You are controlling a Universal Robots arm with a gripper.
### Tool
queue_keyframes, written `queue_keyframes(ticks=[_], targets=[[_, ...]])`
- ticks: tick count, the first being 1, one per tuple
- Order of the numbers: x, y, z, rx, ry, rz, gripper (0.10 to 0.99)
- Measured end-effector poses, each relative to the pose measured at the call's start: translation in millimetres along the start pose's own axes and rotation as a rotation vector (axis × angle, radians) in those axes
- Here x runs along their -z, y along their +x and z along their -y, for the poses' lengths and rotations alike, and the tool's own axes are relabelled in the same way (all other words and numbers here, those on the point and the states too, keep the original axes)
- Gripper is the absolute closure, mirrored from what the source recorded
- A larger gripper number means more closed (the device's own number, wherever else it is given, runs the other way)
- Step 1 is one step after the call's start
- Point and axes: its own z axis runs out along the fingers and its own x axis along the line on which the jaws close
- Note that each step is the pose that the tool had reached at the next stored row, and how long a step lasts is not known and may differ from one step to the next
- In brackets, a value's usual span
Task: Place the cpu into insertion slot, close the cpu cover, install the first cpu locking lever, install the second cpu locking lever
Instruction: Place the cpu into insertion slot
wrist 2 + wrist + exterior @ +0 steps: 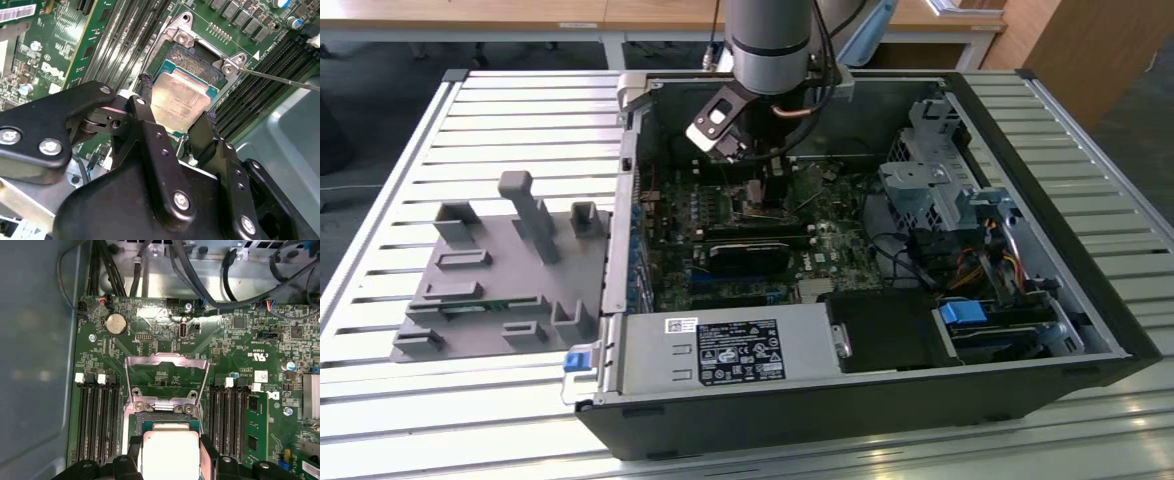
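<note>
The cpu (181,97), a pale silver square chip, sits between my gripper's (176,102) two black fingers, which press on its opposite edges. It hangs over the insertion slot (194,61), whose dark contact field shows beyond the chip; I cannot tell if the chip rests in it. In the first wrist view the cpu (170,450) and gripper (171,447) are in front of the slot (165,418), and the cpu cover (166,360), a silvery frame, is swung open behind it. A thin metal locking lever (280,80) sticks out beside the socket. In the exterior view my gripper (767,195) reaches down onto the motherboard.
Black memory slots (97,420) flank the socket on both sides. Cables (200,270) and a coin battery (116,324) lie beyond the cover. The case holds a grey power-supply box (720,350) and a drive cage (934,190). A grey fixture (494,270) stands at the exterior view's left.
</note>
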Motion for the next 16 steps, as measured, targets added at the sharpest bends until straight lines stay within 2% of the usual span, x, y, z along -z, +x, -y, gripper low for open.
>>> queue_keyframes(ticks=[16], targets=[[-14.5,1.2,3.0,-0.020,0.001,0.0020,0.549]])
